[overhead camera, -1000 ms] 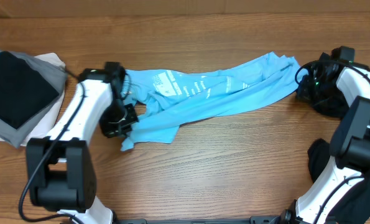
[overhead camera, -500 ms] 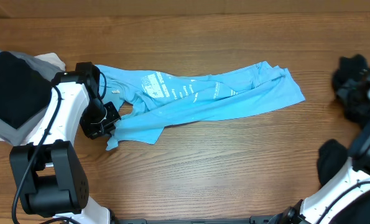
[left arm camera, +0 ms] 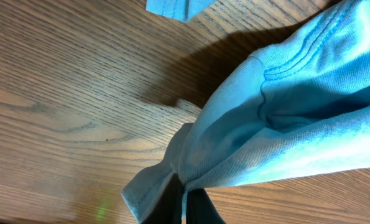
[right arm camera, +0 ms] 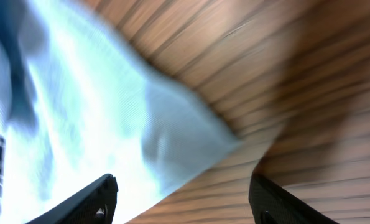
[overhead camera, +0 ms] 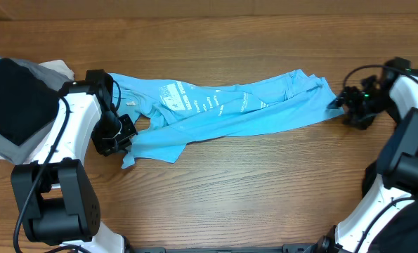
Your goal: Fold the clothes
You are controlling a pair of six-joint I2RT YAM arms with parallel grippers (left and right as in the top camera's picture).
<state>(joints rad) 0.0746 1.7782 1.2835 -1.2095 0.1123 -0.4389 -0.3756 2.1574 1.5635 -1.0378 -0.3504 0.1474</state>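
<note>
The clothes in play are a sky-blue T-shirt (overhead camera: 251, 112) with white lettering, lying stretched out lengthwise across the wooden table. My left gripper (overhead camera: 126, 137) is shut on the shirt's lower-left edge. In the left wrist view the dark jaws (left arm camera: 185, 208) pinch a bunched fold of the blue fabric (left arm camera: 284, 130) just above the wood. My right gripper (overhead camera: 337, 104) stands open at the shirt's right corner. In the right wrist view its fingers (right arm camera: 185, 199) are spread wide over the wood, with the shirt corner (right arm camera: 172, 143) lying flat between and ahead of them.
A stack of folded clothes, black (overhead camera: 15, 102) on top of grey and white, lies at the table's far left. Bare wood (overhead camera: 251, 190) stretches in front of the shirt. Both arm bases stand at the near edge.
The left gripper has dragged the shirt leftwards. The right gripper has opened and let go of the shirt's right end, swung away to the right, then come back beside the corner.
</note>
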